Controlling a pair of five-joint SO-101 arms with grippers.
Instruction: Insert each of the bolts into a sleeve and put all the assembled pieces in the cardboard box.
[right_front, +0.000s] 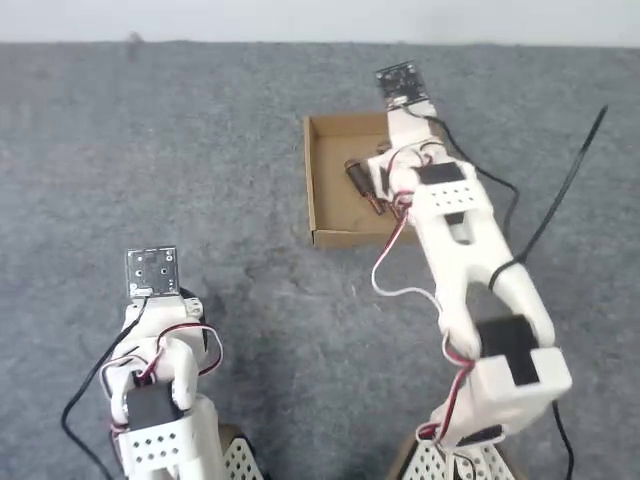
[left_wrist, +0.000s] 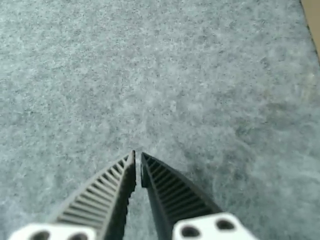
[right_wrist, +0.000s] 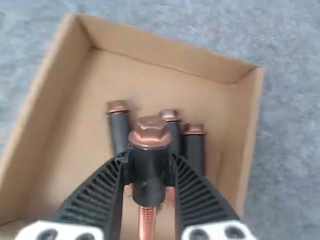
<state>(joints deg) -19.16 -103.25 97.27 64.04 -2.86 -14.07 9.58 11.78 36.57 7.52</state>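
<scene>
Right wrist view showed the right gripper (right_wrist: 148, 161) clamping a sleeved bolt (right_wrist: 149, 150) over the cardboard box (right_wrist: 165, 55), seemingly to drop it beside three finished pieces (right_wrist: 192, 145); the left gripper (left_wrist: 138, 157) hung closed, empty.

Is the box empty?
No, three sleeved bolts lie on the floor of the box.

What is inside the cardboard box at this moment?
Three bolts in black sleeves lie on the floor of the cardboard box. The right gripper holds a fourth one over them; its fingers cover the floor beneath.
</scene>
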